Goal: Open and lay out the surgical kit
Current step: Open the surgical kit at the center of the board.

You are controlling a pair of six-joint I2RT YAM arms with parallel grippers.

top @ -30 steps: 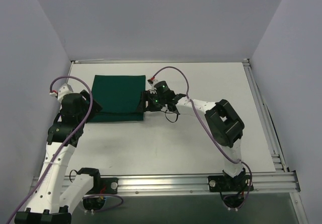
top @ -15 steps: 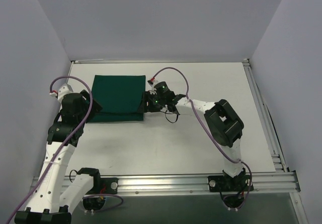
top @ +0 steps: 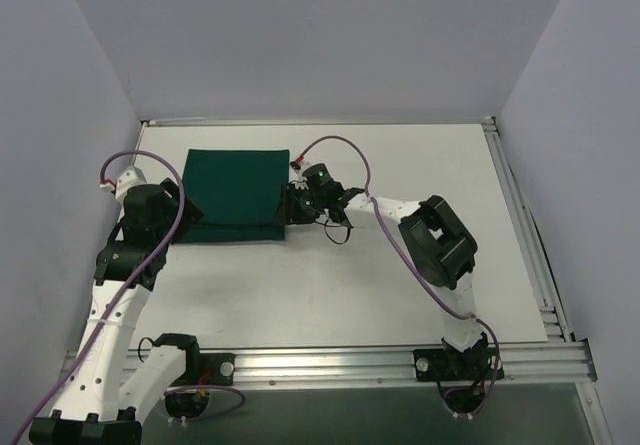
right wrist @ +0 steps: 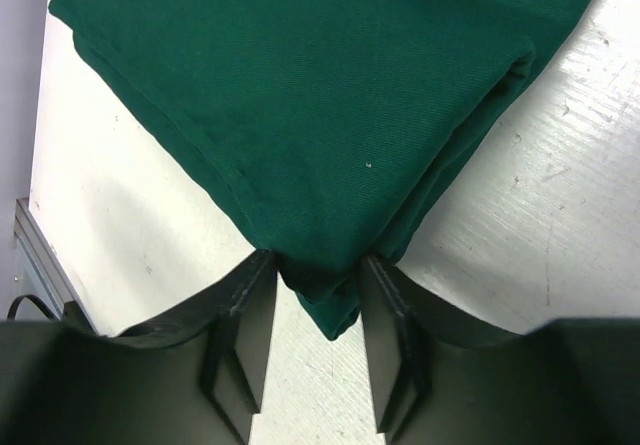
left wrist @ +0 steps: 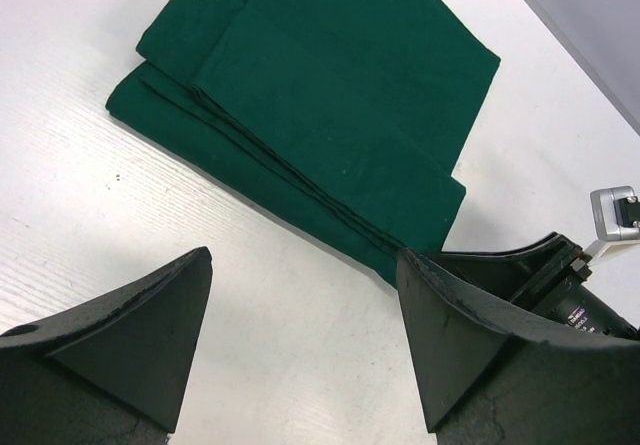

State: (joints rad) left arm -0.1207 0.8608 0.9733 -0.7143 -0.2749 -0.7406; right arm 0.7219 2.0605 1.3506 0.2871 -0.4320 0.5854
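Surgical kit point(top: 235, 190) lies folded (contents hidden); right hand point(right wrist: 318, 277) seemingly pinches its corner, left hand point(left wrist: 303, 265) gapes empty.

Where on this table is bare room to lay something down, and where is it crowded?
Free: the wide patch between the right arm and the right rail, and the middle strip between the green cloth wrap and the near rail. Crowded: the far left, where the right claw pinches the wrap's corner and the open left claw stands beside it.
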